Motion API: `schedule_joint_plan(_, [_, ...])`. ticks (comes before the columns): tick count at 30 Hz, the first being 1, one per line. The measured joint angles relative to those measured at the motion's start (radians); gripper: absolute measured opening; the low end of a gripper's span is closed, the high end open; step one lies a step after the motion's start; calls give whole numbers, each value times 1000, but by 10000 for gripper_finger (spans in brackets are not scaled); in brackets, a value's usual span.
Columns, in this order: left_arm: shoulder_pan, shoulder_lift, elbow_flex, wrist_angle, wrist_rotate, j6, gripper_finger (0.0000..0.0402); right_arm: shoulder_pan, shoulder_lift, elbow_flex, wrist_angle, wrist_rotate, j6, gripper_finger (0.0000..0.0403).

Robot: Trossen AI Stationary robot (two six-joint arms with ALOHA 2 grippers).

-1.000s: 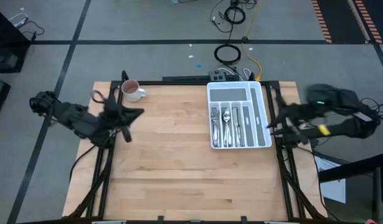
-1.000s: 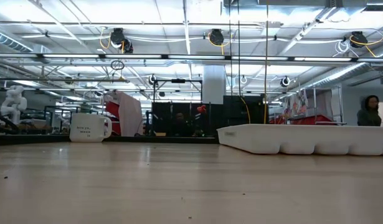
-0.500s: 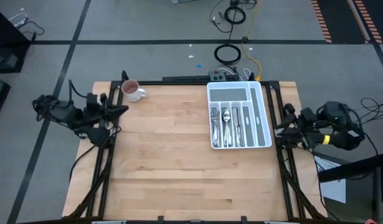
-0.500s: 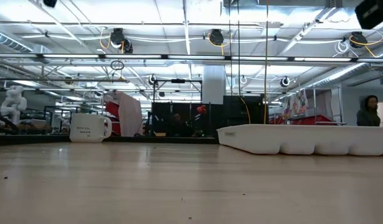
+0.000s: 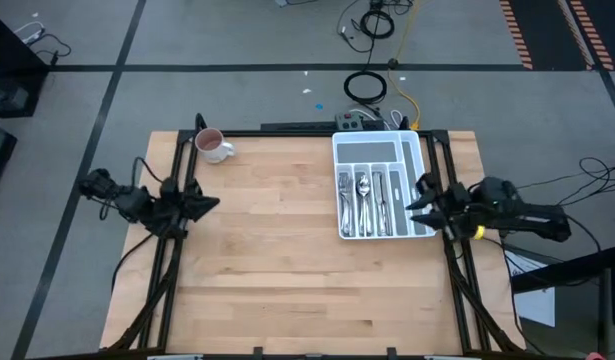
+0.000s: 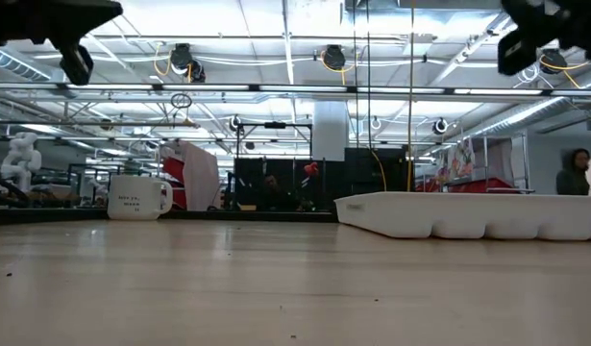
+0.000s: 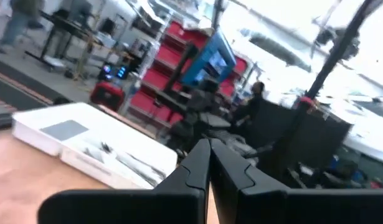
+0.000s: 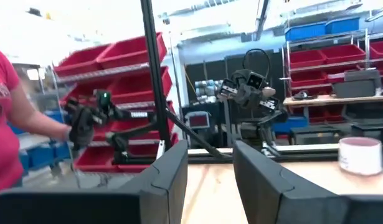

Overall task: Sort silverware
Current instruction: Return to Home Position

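The silverware (image 5: 365, 200) lies in the middle compartments of a white divided tray (image 5: 420, 165) at the table's far right; the tray (image 7: 66, 130) also shows in the left wrist view. My left gripper (image 5: 211, 203) (image 7: 209, 148) hovers at the table's left edge, shut and holding nothing, pointing about level across the table. My right gripper (image 5: 414, 204) (image 8: 210, 155) hovers over the tray's right rim. It is open, with nothing between its fingers, and points level toward the table's left.
A white mug (image 5: 213, 146) (image 6: 138, 197) stands at the far left corner and also shows as the mug (image 8: 359, 155) in the right wrist view. Bare wood (image 5: 287, 270) spans the middle and near side. A person in a red shirt (image 8: 7, 124) stands beyond the table.
Both arms have folded down toward the table, and their grippers have tipped from slanting downward to about level. The right gripper has ended over the tray's right rim. The left gripper stays shut and the right stays open. Nothing on the table has moved.
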Motion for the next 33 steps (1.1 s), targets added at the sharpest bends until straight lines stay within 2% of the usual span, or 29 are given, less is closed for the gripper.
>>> schedule_joint_plan(5, [0,-1,-76,19,32,-60,15,1,2,-197,306,-2,74,116])
schedule_joint_plan(6, [0,-1,-89,20,42,-68,15,3,-2,-215,319,1,83,116])
schedule_joint_plan(14, [0,3,-191,8,28,-204,15,13,3,-212,242,28,-3,116])
schedule_joint_plan(22, [0,15,-191,9,14,-155,15,13,4,-212,116,26,6,116])
schedule_joint_plan(29, [0,15,-192,8,6,-155,15,13,3,-212,116,24,19,116])
schedule_joint_plan(33, [0,15,-192,7,6,-155,15,13,3,-212,70,28,-32,116])
